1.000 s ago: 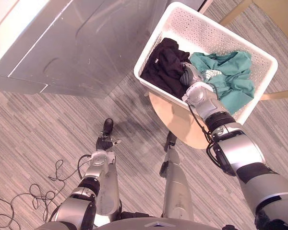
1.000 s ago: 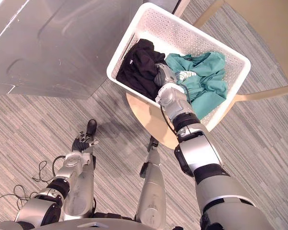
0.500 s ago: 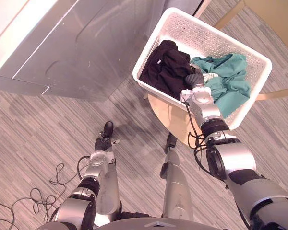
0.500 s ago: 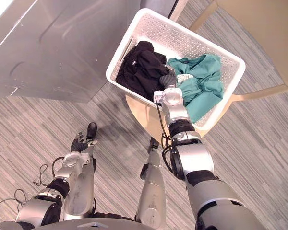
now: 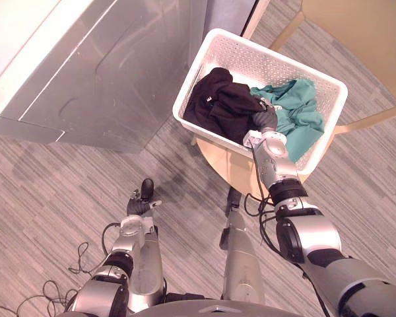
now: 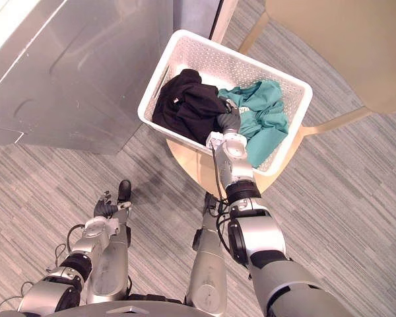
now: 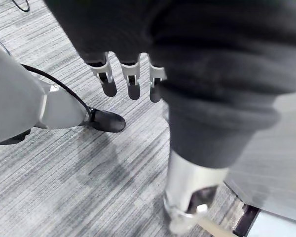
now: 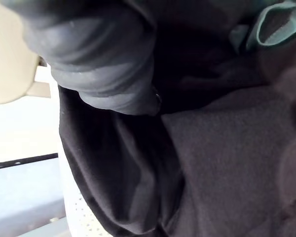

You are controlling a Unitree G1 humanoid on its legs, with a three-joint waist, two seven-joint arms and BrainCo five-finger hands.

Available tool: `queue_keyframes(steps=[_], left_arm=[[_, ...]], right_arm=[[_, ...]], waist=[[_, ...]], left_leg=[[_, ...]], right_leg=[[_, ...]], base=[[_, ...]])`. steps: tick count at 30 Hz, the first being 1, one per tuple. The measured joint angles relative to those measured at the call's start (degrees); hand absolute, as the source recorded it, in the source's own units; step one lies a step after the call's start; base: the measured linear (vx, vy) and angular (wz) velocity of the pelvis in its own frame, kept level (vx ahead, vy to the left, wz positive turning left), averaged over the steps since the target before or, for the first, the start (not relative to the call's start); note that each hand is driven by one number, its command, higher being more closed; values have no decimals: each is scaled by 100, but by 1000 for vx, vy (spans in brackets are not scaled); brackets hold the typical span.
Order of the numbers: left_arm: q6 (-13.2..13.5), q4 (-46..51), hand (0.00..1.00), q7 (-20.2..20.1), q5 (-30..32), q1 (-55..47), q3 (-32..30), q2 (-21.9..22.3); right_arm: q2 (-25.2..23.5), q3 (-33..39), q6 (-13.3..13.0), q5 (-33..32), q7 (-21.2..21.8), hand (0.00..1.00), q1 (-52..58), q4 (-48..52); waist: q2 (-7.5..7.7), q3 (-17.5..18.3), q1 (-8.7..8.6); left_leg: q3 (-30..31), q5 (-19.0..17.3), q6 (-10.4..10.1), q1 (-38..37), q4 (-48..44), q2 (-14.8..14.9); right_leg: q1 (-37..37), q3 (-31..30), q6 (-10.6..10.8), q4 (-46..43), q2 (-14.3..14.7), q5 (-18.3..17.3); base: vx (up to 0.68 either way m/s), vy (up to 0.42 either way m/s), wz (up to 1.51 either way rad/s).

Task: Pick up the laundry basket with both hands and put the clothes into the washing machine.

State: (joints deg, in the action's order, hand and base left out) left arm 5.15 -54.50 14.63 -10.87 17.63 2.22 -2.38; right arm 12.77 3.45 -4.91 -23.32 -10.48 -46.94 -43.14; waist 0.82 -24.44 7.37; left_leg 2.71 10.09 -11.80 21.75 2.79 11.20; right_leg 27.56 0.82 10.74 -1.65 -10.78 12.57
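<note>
Over grey striped carpet [image 5: 53,185], a chair [image 5: 228,168] bears the basket [image 5: 264,63].

Floor [image 5: 66,191] is laid with grey striped carpet. A round pale-wood chair seat [image 6: 191,165] is noted at centre. The chair's tan backrest [image 6: 343,46] is carried on pale wooden posts [image 6: 330,122] at far right.

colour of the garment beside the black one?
The garment is teal green, clearest in the right eye view.

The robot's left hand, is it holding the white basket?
No, the left hand hangs low over the grey floor, far from the white basket up on the wooden chair.
</note>
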Motion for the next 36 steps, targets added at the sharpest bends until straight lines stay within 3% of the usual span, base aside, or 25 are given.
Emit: queue_keyframes(steps=[10, 16, 22, 28, 36], left_arm=[[-105, 103, 0, -56, 501, -407, 135, -53], [-176, 88, 0, -153, 783, -776, 251, -39], [-225, -52, 0, -259, 997, -944, 251, 6], [-281, -135, 0, -294, 1028, -1055, 227, 39], [-293, -165, 0, -295, 1295, -1277, -8, 40]], right_arm=[[-138, -18, -49, -223, -2, 100, 881, 841], [-359, -74, -56, -223, 10, 100, 1451, 1067], [-390, -178, -104, -223, 30, 100, 1963, 1303], [-574, -216, -109, -401, 40, 100, 2592, 1790], [-911, -3, -152, -675, 40, 100, 3246, 2425]], waist=[[-12, 26, -167], [-62, 251, -270], [-215, 516, -320], [-238, 801, -437], [-258, 1174, -461]], left_leg=[[-116, -75, 44, -488, 29, -99], [-173, -138, 30, -724, 27, -112], [-256, -223, 65, -963, 33, -120], [-180, -323, 57, -1096, -29, -167], [-125, -463, 74, -1320, -70, -259]], right_leg=[[-397, -79, 45, -2, -96, -81], [-591, -147, 68, -6, -104, -103], [-776, -172, 96, -6, -121, -175], [-1056, -80, 122, 53, -182, -245], [-1510, 39, 184, 334, -289, -225]], base=[[-55, 20, -5], [-28, 5, -6], [-26, 2, -6], [-15, 2, 6], [-2, 6, 6]])
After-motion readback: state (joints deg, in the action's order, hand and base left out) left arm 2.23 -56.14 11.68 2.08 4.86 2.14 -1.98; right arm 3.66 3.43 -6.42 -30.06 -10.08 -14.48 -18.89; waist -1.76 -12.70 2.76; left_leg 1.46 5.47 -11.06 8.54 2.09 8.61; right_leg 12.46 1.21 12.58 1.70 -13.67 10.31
